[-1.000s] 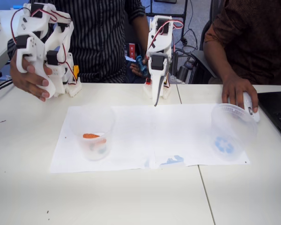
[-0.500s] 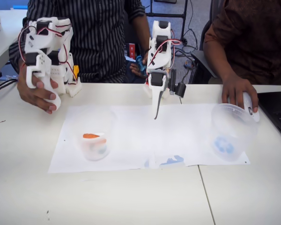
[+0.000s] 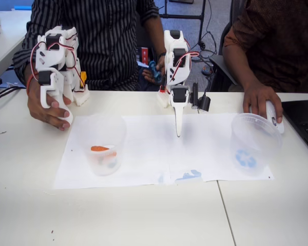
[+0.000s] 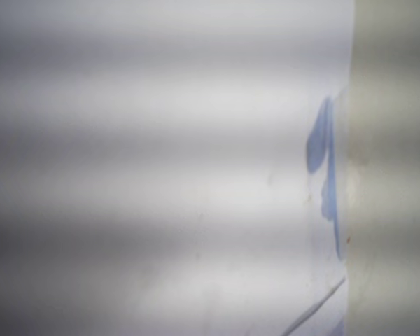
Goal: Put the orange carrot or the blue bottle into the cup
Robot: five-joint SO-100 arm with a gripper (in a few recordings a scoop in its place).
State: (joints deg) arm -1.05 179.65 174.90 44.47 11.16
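At the far middle of the table, the white arm has tipped forward over the last second, so its gripper (image 3: 178,134) now points down at the white paper sheet (image 3: 143,134) closer to the centre than before, its tip low over the bare paper. The fingers look pressed into one thin blade with nothing between them, so I read the tool as closed and empty. The orange carrot (image 3: 99,149) has not moved: it sits inside the cup (image 3: 101,145), on the left of the sheet in the fixed view, resting above a pale teal blotch at the base. That suggests the placing is already done and the arm is only shifting position, well apart from the cup. The carrot looks small, bright orange and tapered, lying roughly level, seen through frosted clear plastic that blurs its edges. A second clear cup (image 3: 254,143) with a blue mark stands at the right. The wrist view shows blurred paper with a blue smear (image 4: 323,168).
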